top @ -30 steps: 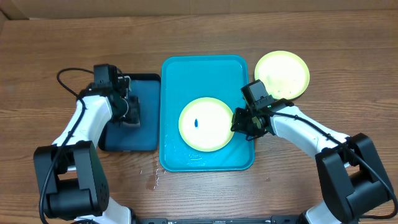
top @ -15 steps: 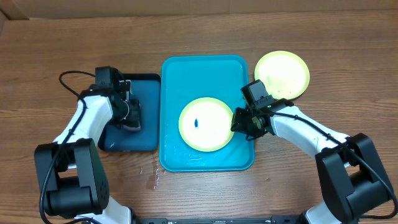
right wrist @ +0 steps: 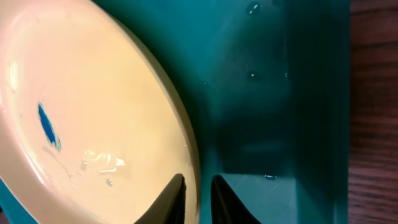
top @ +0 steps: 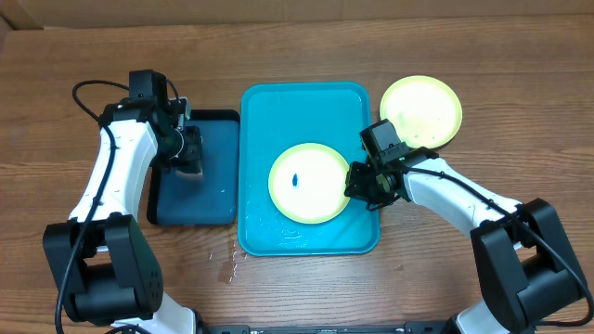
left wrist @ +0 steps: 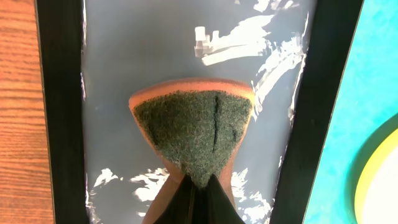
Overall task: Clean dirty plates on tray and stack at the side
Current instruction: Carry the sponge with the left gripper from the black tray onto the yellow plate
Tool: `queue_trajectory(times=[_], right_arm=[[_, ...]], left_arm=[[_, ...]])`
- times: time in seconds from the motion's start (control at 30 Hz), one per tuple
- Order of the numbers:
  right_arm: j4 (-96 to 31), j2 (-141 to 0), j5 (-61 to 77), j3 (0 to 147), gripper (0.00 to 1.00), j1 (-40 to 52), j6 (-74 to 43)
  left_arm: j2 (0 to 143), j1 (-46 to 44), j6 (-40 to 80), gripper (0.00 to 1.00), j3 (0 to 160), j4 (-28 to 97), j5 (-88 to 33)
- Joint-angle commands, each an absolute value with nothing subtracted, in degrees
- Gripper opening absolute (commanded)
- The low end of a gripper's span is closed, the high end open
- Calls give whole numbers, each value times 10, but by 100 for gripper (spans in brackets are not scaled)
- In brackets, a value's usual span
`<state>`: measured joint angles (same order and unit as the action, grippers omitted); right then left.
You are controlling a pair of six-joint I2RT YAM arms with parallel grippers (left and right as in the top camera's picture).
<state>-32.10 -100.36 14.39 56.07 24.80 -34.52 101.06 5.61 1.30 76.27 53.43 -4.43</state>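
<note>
The turquoise tray [top: 297, 111] lies mid-table. One plate [top: 311, 184] with a small blue smudge lies in its near half. My right gripper [top: 357, 183] is at the plate's right edge. In the right wrist view its fingers [right wrist: 198, 186] are still slightly open on either side of the plate's [right wrist: 81, 106] rim. Another plate [top: 420, 111] lies on the table right of the tray; I cannot tell whether it is a stack. My left gripper [top: 188, 156] is over the navy tray, shut [left wrist: 198, 186] on a green-faced orange sponge [left wrist: 193, 130].
The dark navy tray [top: 213, 199] lies left of the turquoise tray; its floor [left wrist: 112, 74] is wet and streaked. Water drops [top: 227, 264] lie on the wooden table near the turquoise tray's front left corner. A black cable loops beside the left arm.
My left arm has risen and moved toward the back of the navy tray with the sponge. The right arm and the plate have hardly moved.
</note>
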Motion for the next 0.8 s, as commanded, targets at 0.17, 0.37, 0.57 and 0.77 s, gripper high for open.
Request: queue_trajectory(times=[0.17,0.37,0.57,0.77], right_arm=[[-316,-1004,157,557,4,248,-346],[-300,-1004,157,557,4,248,-346],[-288,-1004,160,557,4,248,-352],[-288,-1004,181,557,4,248,-352]], left_arm=[[1011,50,3,4,733,511,-41],[1011,48,15,4,722,514,-40],[1008,49,63,4,763,528,-20],[996,19,73,4,865,581,-21]])
